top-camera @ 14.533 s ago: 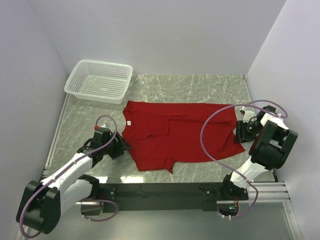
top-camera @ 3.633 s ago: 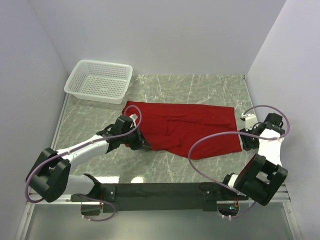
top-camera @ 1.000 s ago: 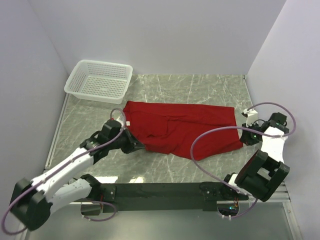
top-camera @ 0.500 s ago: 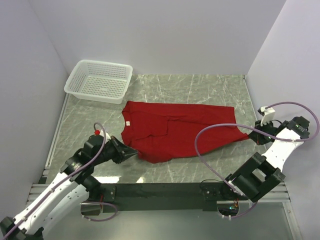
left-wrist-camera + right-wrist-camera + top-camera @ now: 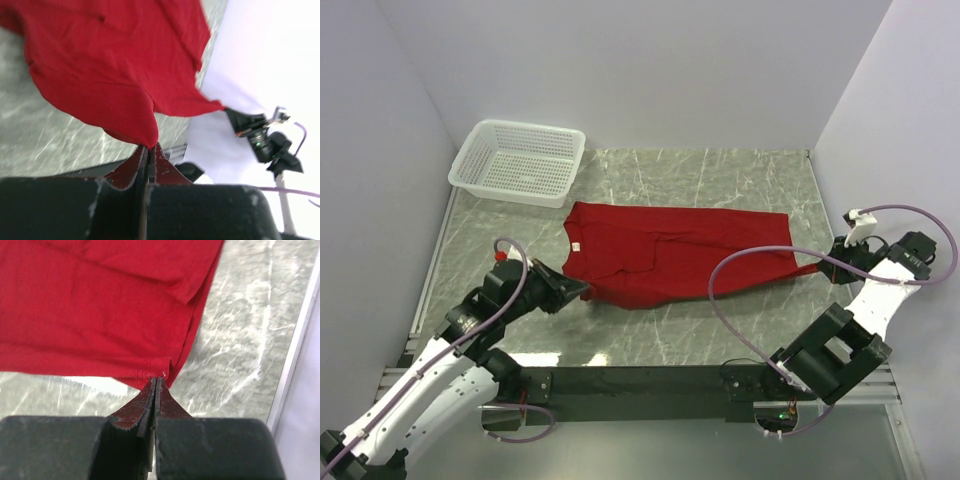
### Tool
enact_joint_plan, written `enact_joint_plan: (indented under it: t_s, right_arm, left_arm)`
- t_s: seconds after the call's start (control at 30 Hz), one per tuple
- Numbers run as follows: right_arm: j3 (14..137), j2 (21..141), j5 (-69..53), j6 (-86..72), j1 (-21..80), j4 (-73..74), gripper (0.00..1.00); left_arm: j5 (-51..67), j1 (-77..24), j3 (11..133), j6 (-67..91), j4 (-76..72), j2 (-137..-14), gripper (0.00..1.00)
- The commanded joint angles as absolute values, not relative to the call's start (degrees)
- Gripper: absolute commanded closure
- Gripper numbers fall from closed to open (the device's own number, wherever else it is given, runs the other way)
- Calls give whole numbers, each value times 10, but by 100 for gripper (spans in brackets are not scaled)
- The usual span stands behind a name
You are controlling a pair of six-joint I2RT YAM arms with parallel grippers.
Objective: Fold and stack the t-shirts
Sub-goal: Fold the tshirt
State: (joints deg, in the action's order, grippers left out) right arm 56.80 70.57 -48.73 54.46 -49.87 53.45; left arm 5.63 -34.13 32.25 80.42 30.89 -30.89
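One deep-red t-shirt [image 5: 670, 252] lies stretched across the middle of the marble table, its white neck label [image 5: 576, 243] at the left. My left gripper [image 5: 582, 289] is shut on the shirt's near-left edge, the cloth [image 5: 115, 85] pinched at the jaw tips [image 5: 150, 146]. At the far right, my right gripper [image 5: 826, 264] is shut on the shirt's near-right hem corner [image 5: 159, 372], pulling it to a point. The cloth sags between the two grips.
A white mesh basket [image 5: 518, 162] stands at the back left corner. White walls close in on three sides. The right arm's purple cable [image 5: 740, 262] loops over the shirt's right part. A black rail [image 5: 650, 380] runs along the near edge.
Both grippers have risen. The shirt's near edge has pulled straighter and flatter between them.
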Motion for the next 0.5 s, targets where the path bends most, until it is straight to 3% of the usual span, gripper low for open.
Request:
enact_joint_plan:
  t_s: [0.0, 0.3, 0.47]
  right_arm:
    - [549, 688, -485, 455, -484, 429, 100]
    - [482, 671, -413, 261, -389, 215, 100]
    - [487, 704, -366, 200, -377, 156, 100]
  left_arm:
    - [-1, -332, 378, 805, 290, -336, 100]
    - [33, -232, 425, 710, 158, -523, 100]
    - [57, -207, 525, 637, 142, -654, 100]
